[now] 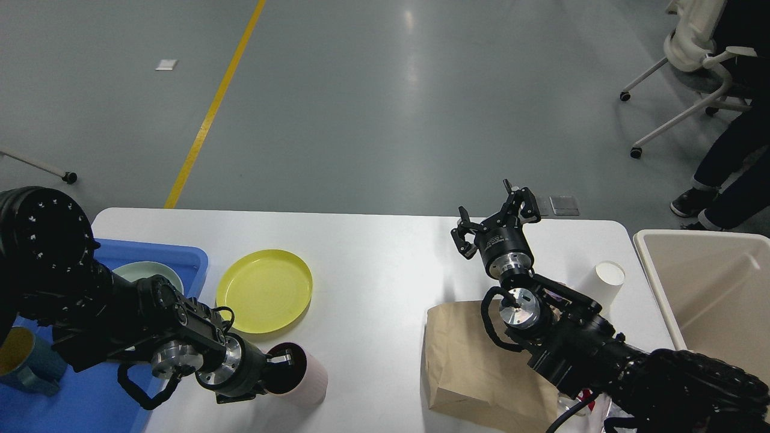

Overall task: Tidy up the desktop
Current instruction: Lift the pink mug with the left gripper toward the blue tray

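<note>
The white desktop (373, 270) fills the lower half of the head view. My left gripper (281, 363) is near the front left and is shut on the rim of a pink cup (311, 382) with a dark inside. The cup is tilted, its mouth turned toward my arm. My right gripper (497, 218) is open and empty, held up above the far right part of the desktop. A yellow plate (264, 290) lies just behind the cup.
A blue tray (180, 255) at the left edge holds a pale green bowl (150, 275) and a blue mug (24, 361). A brown paper bag (469, 367) lies under my right arm. A white paper cup (607, 278) stands beside a beige bin (704, 288).
</note>
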Available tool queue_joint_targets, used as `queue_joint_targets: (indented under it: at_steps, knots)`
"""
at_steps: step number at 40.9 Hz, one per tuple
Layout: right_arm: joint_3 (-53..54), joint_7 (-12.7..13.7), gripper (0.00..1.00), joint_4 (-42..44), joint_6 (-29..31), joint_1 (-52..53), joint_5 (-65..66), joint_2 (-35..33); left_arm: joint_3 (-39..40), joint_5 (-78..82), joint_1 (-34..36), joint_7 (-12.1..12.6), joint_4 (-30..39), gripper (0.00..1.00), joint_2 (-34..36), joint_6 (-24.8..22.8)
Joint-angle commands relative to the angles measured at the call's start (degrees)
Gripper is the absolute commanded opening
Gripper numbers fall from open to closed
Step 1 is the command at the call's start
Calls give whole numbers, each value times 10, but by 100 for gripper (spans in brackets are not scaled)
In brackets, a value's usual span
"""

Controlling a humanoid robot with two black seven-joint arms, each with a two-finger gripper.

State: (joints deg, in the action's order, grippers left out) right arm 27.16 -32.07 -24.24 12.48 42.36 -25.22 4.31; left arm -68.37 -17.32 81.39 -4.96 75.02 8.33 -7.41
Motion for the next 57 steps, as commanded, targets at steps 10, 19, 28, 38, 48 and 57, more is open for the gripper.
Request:
queue_joint_targets:
  at_steps: [10,19,28,38,48,57]
  knots:
    - [0,1,100,0,0,0,0,0,-13,14,11,-1,12,0,6,-46]
    - [-1,0,100,1,0,0,0,0,-41,18,42,-1,12,0,25,-105]
    - [0,0,100,0,0,0,0,0,-130,85,130,-15,12,0,79,-245]
    - [0,0,100,0,0,0,0,0,-245,174,243,-55,12,0,132,-343]
    - [0,0,100,0,0,0,0,0,-325,265,301,-127,12,0,150,-389]
    - [-1,0,100,0,0,0,0,0,-339,267,287,-128,12,0,150,-349]
